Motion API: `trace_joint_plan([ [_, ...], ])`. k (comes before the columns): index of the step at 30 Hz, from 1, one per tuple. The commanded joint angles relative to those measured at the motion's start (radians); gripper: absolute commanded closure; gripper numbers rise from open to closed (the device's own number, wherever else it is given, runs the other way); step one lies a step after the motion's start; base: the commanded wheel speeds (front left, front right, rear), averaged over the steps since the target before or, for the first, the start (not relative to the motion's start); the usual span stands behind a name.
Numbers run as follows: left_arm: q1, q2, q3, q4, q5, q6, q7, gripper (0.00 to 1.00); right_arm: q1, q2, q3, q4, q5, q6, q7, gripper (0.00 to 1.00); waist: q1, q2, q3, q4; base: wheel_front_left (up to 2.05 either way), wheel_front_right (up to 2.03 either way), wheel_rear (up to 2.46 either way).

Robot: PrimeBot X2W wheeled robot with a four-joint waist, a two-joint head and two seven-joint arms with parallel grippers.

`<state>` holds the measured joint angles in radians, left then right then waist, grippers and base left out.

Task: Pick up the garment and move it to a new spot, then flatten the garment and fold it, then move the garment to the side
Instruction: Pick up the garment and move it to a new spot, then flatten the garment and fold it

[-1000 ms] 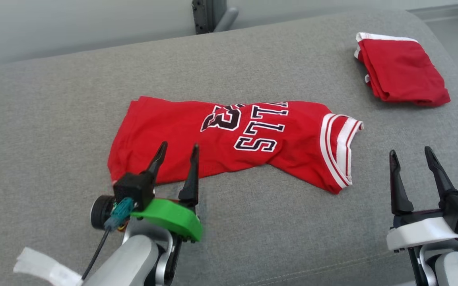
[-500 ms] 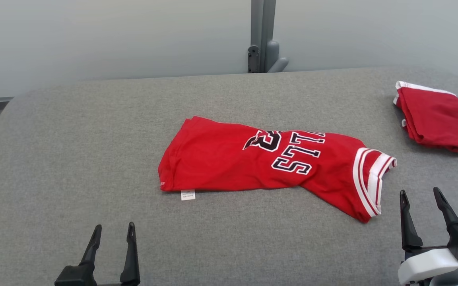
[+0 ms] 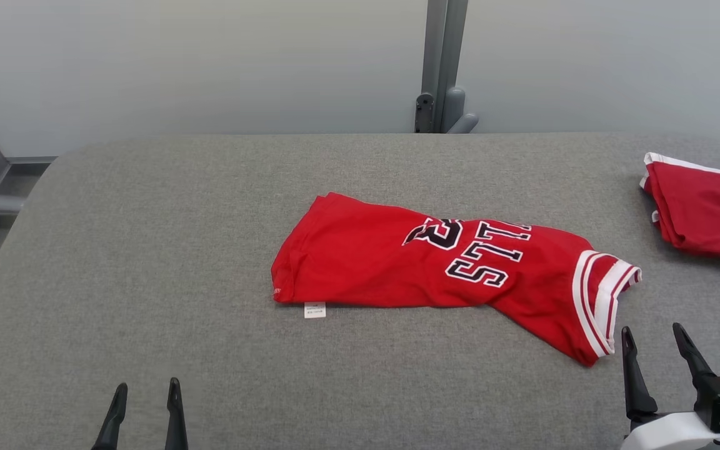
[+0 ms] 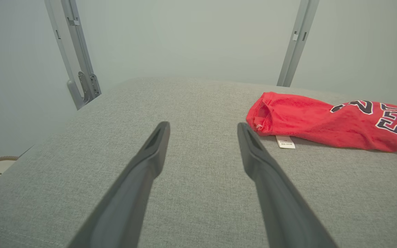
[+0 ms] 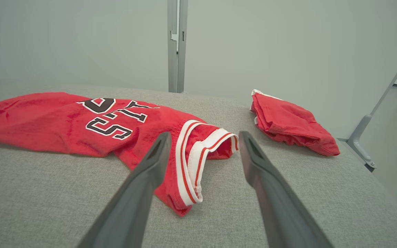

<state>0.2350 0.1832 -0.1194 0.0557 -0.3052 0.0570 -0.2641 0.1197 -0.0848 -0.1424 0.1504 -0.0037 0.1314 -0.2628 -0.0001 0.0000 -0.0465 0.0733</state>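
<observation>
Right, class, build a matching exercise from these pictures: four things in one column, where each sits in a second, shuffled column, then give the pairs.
Things
1. lettered jersey
2. folded red garment
3. white label
4. right gripper

Places
A. far right of the grey surface
B. near side, just short of the striped trim
C. middle of the surface, lying rumpled
D. at the jersey's near corner, on the robot's left

Pairs: 1-C, 2-A, 3-D, 4-B

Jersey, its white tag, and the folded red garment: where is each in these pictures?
jersey (image 3: 385, 269), head view, plain red body left of the lettering.
white tag (image 3: 314, 310), head view, middle of the tag.
folded red garment (image 3: 707, 215), head view, top layer.
</observation>
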Motion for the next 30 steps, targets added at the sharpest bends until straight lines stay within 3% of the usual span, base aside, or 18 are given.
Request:
trace_joint_plan([
  [1, 0.002, -0.009, 0.009, 0.002, 0.012, -0.014, 0.0, 0.0, 0.015, 0.001, 0.0, 0.003, -0.002, -0.002, -0.003, 0.0, 0.0001, 0.0, 0.001, -0.001, 0.0, 0.0, 0.0],
  [6, -0.013, -0.048, 0.048, 0.023, 0.05, -0.067, 0.0, 0.0, 0.014, 0.006, 0.009, 0.012, -0.002, -0.002, -0.003, 0.0, 0.0001, 0.0, 0.001, -0.015, 0.0, 0.0, 0.0],
  [14, -0.026, -0.093, 0.097, 0.037, 0.103, -0.118, 0.0, 0.0, 0.001, 0.011, 0.016, 0.019, 0.001, -0.002, -0.003, 0.0, 0.0001, 0.0, 0.0, -0.038, 0.0, 0.0, 0.0],
  [23, -0.048, -0.117, 0.124, 0.03, 0.127, -0.142, 0.0, 0.0, -0.017, 0.007, 0.02, -0.002, 0.008, -0.002, -0.003, 0.0, 0.0001, 0.0, 0.019, -0.059, 0.0, 0.0, 0.0],
  [30, -0.152, -0.126, 0.08, 0.072, 0.13, -0.158, 0.0, 0.0, -0.052, -0.007, 0.028, -0.035, 0.016, -0.002, -0.003, 0.0, 0.0001, 0.0, 0.087, -0.093, 0.0, 0.0, 0.0],
])
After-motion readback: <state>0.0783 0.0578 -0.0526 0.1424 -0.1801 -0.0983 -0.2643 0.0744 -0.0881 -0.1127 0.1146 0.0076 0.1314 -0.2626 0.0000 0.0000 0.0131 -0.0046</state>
